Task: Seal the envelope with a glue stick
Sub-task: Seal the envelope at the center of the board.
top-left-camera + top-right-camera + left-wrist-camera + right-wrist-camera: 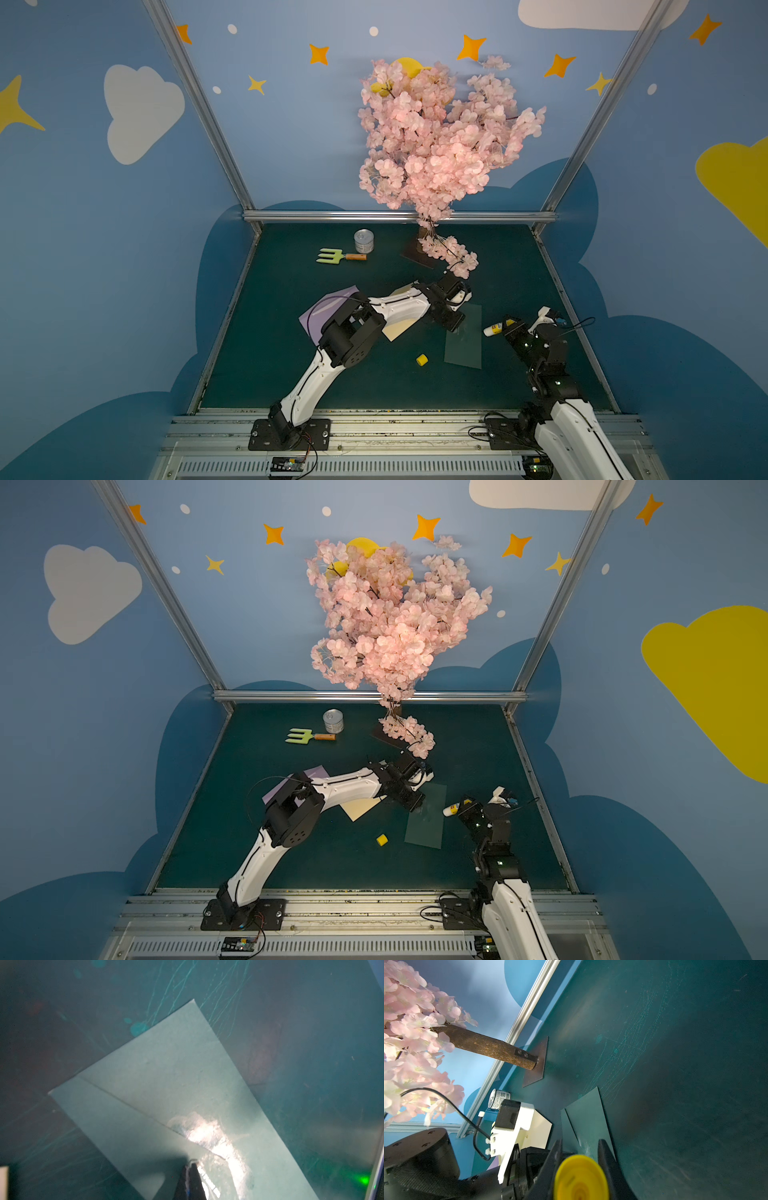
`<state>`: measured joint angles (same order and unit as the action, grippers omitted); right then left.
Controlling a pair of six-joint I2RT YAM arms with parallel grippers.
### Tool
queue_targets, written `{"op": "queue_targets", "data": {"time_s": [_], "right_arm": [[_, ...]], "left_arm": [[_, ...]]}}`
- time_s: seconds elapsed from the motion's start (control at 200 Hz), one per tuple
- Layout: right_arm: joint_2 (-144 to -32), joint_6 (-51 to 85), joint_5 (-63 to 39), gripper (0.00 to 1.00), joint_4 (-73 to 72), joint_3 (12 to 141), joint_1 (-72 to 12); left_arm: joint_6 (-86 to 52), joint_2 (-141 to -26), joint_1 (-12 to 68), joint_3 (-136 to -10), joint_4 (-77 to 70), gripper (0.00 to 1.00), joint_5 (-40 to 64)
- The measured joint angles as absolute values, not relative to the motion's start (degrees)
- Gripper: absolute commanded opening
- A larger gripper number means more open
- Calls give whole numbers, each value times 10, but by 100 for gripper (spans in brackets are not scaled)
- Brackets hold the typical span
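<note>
The cream envelope [400, 329] [360, 808] lies mid-table, mostly covered by my left arm. My left gripper [455, 328] [415, 808] [192, 1162] is shut, and its tips press on a dark green envelope [463, 347] [166, 1076] [589, 1118] beside a shiny wet smear along the flap edge. My right gripper [505, 328] [461, 808] [580, 1145] is shut on the glue stick [492, 330] [451, 810] [580, 1178], held just right of the green envelope with its white end pointing left. The yellow cap [422, 360] [382, 840] lies loose on the mat.
A lilac envelope [328, 311] sits under the left elbow. A tin can [364, 241] and a green garden fork [336, 255] lie at the back. The blossom tree [436, 145] stands on a plate [417, 257], and a low branch [457, 257] hangs over my left wrist.
</note>
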<state>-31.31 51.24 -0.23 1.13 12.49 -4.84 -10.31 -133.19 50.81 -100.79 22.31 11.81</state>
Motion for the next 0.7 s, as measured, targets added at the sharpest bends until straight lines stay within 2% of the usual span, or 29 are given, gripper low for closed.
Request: {"op": "queue_targets", "data": {"time_s": [0.701], "right_arm": [[-307,517,-8,0,11,121,-47]], "left_arm": [[-114,-1298,555,-958,216,3,100]]}}
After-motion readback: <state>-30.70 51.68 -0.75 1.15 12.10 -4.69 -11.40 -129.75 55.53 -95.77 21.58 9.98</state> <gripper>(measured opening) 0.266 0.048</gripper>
